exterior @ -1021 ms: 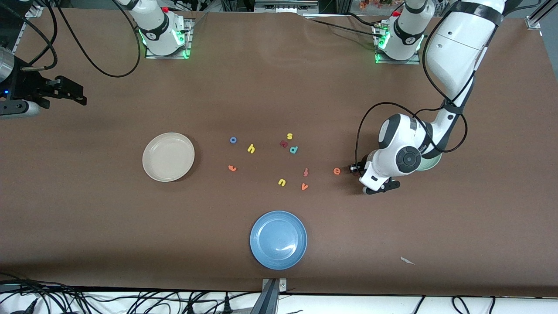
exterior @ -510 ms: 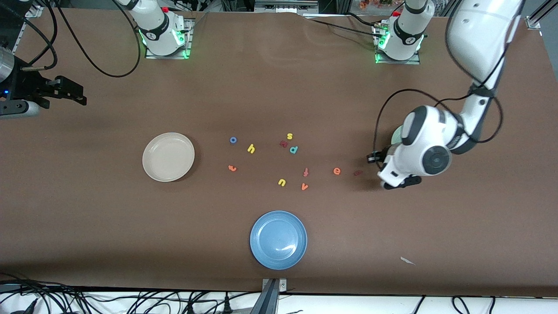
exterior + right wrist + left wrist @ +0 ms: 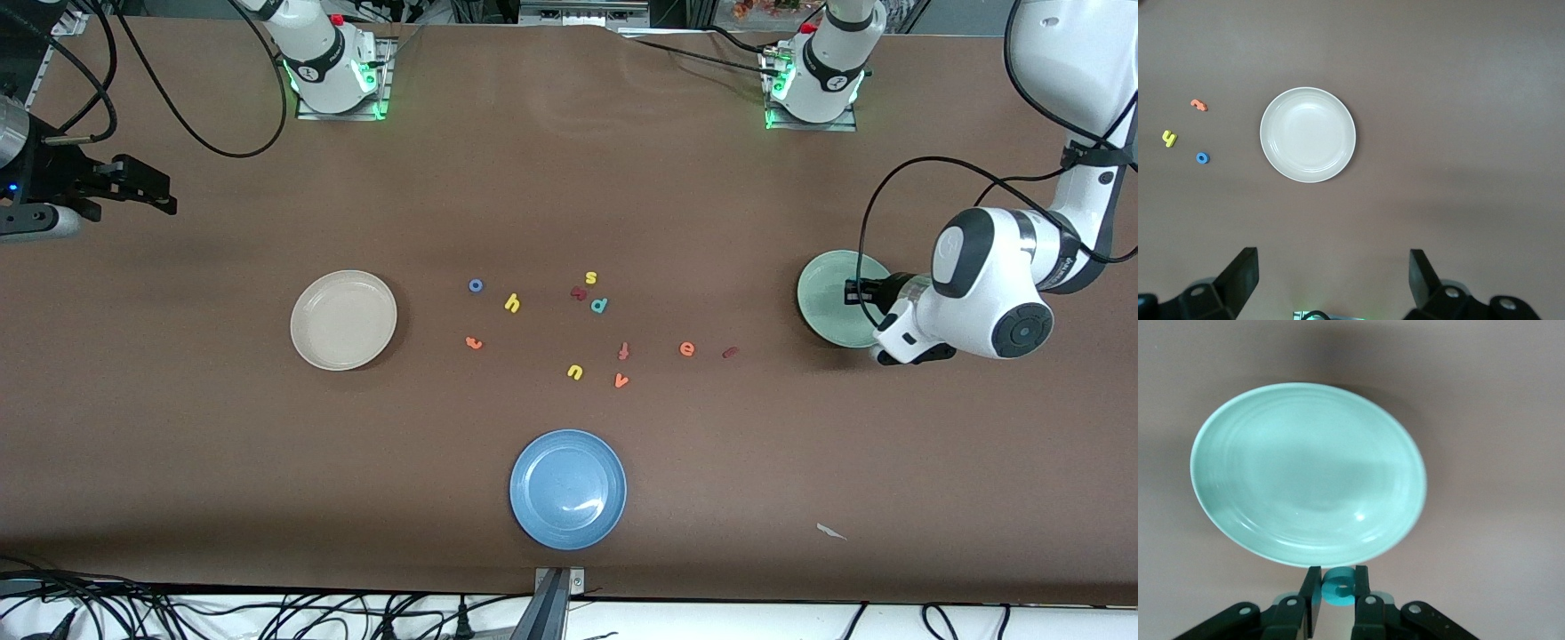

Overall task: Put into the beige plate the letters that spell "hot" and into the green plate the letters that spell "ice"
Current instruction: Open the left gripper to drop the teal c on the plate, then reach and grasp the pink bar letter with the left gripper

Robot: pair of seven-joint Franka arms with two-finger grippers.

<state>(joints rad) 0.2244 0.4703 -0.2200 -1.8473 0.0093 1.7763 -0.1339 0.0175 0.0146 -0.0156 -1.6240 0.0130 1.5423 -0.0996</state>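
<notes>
brown table (image 3: 178, 444), blue plate (image 3: 568, 489), stray letters (image 3: 600, 305)

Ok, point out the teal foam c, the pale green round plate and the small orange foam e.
teal foam c (image 3: 1337, 586), left wrist view, its curved body between the tool's fingers.
pale green round plate (image 3: 822, 302), front view, bare inside.
small orange foam e (image 3: 686, 348), front view, its middle.

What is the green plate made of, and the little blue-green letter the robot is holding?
The green plate looks like glazed ceramic or hard plastic: it is smooth, with shiny light spots and faint rings. The teal c, pinched in the left gripper, looks like soft foam: dull, thick and flat-cut, with no shine. I cannot be sure of either.
</notes>
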